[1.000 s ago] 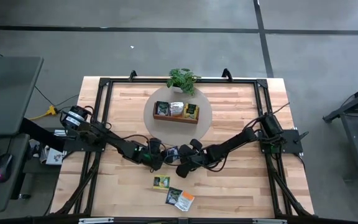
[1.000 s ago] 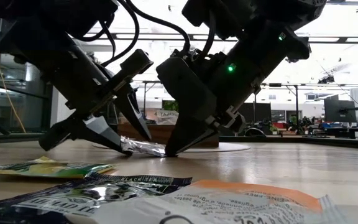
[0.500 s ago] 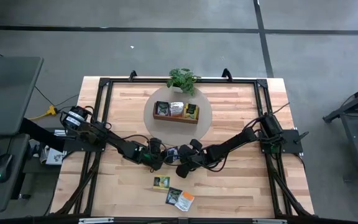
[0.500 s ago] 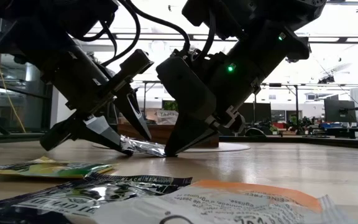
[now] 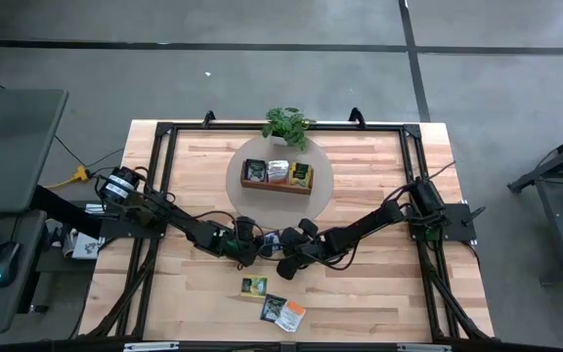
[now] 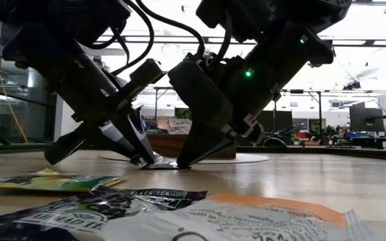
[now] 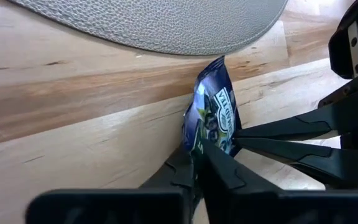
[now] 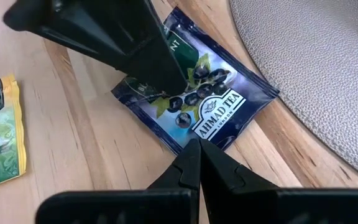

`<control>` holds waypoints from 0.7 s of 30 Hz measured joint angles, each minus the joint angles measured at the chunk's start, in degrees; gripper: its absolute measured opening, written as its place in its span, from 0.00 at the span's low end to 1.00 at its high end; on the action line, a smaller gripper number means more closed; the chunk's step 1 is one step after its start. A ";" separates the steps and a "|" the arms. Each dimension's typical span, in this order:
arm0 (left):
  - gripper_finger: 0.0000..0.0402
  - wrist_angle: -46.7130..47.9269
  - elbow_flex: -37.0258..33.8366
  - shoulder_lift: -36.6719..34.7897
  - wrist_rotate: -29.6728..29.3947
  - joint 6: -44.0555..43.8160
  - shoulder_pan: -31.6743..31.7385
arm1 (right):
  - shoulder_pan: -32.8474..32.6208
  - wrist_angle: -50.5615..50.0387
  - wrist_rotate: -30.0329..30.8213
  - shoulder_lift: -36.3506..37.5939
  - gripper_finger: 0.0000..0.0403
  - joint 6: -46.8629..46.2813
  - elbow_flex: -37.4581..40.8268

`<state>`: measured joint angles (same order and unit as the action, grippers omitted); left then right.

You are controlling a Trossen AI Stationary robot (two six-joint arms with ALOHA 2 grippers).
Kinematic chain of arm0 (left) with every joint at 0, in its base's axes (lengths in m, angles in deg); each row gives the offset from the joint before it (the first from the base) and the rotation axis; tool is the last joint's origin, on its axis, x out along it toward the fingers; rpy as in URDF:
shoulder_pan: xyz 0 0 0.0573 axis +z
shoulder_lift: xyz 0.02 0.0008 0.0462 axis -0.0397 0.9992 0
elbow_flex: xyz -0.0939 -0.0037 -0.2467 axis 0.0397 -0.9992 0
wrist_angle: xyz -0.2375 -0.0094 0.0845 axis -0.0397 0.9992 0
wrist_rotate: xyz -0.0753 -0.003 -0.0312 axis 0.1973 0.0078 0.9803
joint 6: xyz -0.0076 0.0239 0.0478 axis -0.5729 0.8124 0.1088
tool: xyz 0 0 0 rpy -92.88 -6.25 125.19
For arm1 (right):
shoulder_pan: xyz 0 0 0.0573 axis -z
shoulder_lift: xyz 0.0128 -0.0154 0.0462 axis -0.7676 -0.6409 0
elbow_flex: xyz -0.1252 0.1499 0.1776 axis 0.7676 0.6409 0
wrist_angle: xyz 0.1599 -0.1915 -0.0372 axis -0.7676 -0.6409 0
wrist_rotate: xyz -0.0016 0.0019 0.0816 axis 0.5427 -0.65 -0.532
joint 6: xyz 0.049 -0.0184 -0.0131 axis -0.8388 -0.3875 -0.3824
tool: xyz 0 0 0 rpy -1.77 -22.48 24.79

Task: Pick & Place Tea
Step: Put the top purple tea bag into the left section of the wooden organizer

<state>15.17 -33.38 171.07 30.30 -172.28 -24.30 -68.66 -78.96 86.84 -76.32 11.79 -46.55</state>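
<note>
I'm mid-pick: my left pincer (image 7: 199,163) pinches the dark blue sachet (image 8: 194,102) lying on the bench (image 5: 379,293) beside the grey mat (image 8: 316,68), right pincer (image 8: 197,158) pressed together touching its edge; next I'd lift toward the tray (image 5: 276,186)

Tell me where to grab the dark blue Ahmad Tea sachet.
Probably pinch a thin edge of the dark blue sachet, coming low from the bare-wood side, away from the grey mat: it is flat, so only edges offer purchase.
</note>
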 joint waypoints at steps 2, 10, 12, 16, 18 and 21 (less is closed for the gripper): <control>0.02 -0.05 0.00 0.00 0.03 0.52 0.00 | 0.00 0.02 0.02 0.00 0.00 0.04 0.00; 0.01 -0.10 0.01 -0.01 0.60 6.34 -0.02 | -0.28 -0.28 0.07 0.48 0.00 1.94 0.00; 0.00 -0.12 0.02 -0.03 0.41 8.60 -0.04 | -0.35 -0.56 -0.61 1.26 0.00 2.67 0.00; 0.00 -0.20 0.02 -1.21 0.42 15.02 -0.04 | -1.27 -2.58 -0.51 4.46 0.00 4.02 0.00; 0.00 -1.31 0.07 -1.72 0.30 19.81 -0.04 | -1.87 -4.06 -0.39 6.59 0.00 5.07 0.00; 0.00 -0.85 0.14 -4.11 -0.02 29.96 -0.07 | -2.98 -6.52 0.20 9.93 0.00 7.81 0.00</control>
<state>14.32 -33.25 166.95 30.28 -142.32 -24.36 -71.64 -85.48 87.04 -66.39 19.60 -46.55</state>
